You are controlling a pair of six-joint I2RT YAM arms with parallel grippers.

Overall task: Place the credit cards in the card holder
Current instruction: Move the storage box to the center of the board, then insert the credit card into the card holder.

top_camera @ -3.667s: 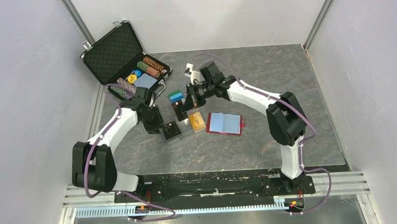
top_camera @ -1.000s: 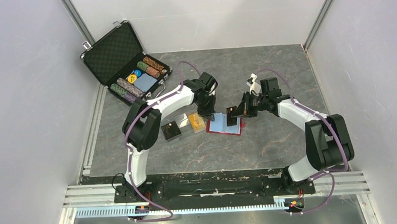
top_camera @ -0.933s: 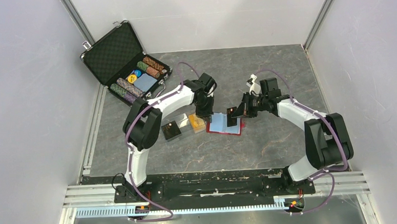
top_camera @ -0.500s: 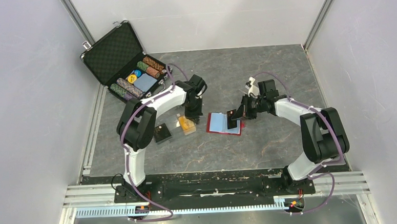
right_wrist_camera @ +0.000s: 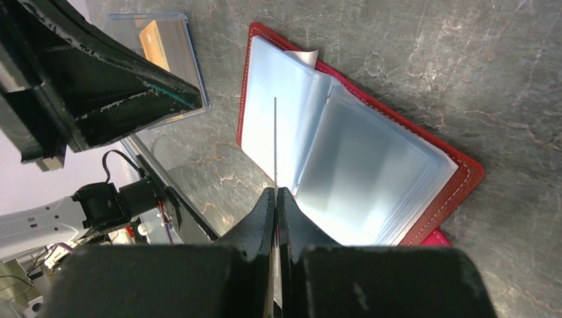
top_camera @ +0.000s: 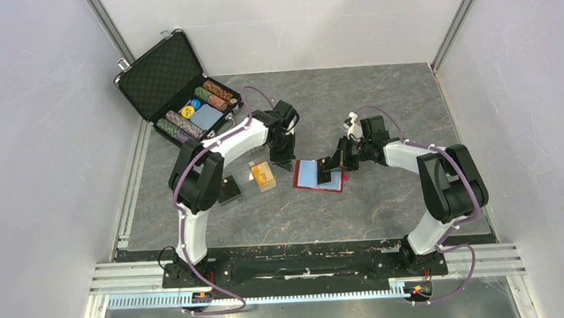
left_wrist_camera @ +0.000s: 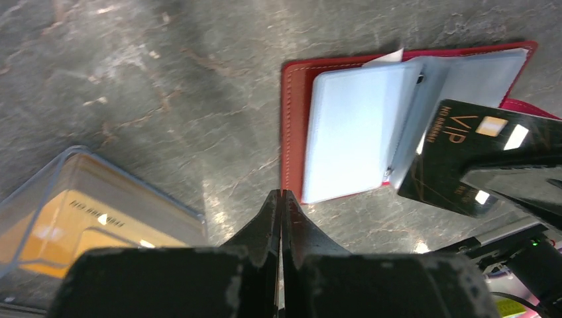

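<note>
- The right gripper (right_wrist_camera: pixel 275 193) is pinched tight on a black card (left_wrist_camera: pixel 464 156) with gold "VIP" lettering, held by one edge. In this gripper's own wrist view the card shows edge-on, as a thin line running straight out from the fingertips.
- The card's free end reaches over the open card holder (left_wrist_camera: pixel 291 132), directly ahead of these jaws, above the clear sleeves (right_wrist_camera: pixel 371 172) near the fold. Whether it touches a sleeve cannot be told.
- The card holder lies flat on the table (top_camera: pixel 378 96) with its red cover down and its sleeves fanned upward.
- The left gripper (left_wrist_camera: pixel 281 195) is fully closed with nothing between its fingers. Its tips point down at bare table just beside the card holder's outer edge, opposite the right jaws.
- On the left jaws' other side, near them, sits a clear box (left_wrist_camera: pixel 86 212) of orange-gold credit cards (left_wrist_camera: pixel 99 228).
- Beyond that box lies a small black box (top_camera: pixel 229 189).
- Well behind the left jaws, the chip case (top_camera: pixel 160 76) stands open.
</note>
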